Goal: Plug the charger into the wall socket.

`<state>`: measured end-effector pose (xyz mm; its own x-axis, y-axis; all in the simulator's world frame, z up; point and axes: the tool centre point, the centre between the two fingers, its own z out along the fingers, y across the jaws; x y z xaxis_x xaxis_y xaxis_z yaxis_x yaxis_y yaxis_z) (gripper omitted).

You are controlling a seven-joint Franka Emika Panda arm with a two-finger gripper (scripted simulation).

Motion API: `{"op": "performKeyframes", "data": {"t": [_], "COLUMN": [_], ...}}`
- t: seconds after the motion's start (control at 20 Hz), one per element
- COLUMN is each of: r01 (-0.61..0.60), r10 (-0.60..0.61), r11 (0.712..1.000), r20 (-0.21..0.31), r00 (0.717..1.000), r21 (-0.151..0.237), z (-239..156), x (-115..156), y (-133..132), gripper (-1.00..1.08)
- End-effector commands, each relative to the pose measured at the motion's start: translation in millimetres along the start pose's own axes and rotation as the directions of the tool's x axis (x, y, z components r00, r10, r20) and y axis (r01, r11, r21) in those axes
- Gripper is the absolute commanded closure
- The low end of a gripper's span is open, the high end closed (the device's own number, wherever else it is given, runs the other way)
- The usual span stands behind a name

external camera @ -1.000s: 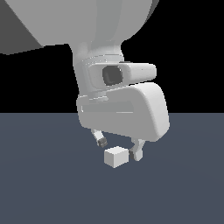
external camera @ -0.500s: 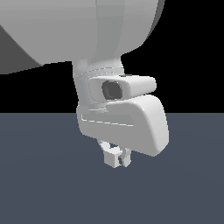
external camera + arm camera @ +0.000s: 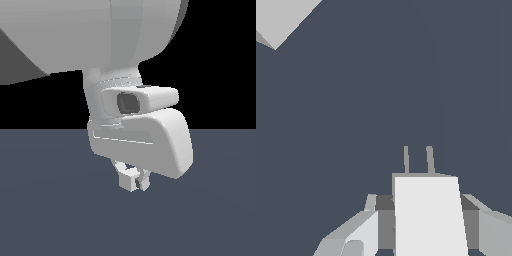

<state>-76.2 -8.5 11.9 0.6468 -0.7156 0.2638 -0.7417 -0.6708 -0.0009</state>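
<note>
Two prongs (image 3: pixel 417 160) pointed toward twelve o'clock from the charger (image 3: pixel 428 215), which the gripper (image 3: pixel 426 220) clamped between both fingers; the wall socket (image 3: pixel 281 20) lay well apart toward ten o'clock, demanding a leftward swing.

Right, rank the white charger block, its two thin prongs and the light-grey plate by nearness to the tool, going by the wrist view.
1. Small white box-shaped charger: held in the tool.
2. Two thin grey prongs: projecting from the charger's far end.
3. Flat light-grey wall socket plate: far ahead, only a corner showing.
</note>
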Motion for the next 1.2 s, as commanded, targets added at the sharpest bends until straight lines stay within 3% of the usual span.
{"op": "performKeyframes", "data": {"t": [0.0, 0.65, 1.15], "r01": [0.005, 0.170, 0.388], "r10": [-0.005, -0.170, -0.387], "r11": [1.000, 0.984, 0.916], "r20": [0.000, -0.007, -0.029], "r00": [1.000, 0.985, 0.921], "r21": [0.001, 0.047, 0.105], "z": [-0.4, -11.6, -26.5], "x": [0.3, 13.5, 34.9], "y": [0.3, 10.0, 20.3], "gripper": [1.08, 1.08, 1.08]}}
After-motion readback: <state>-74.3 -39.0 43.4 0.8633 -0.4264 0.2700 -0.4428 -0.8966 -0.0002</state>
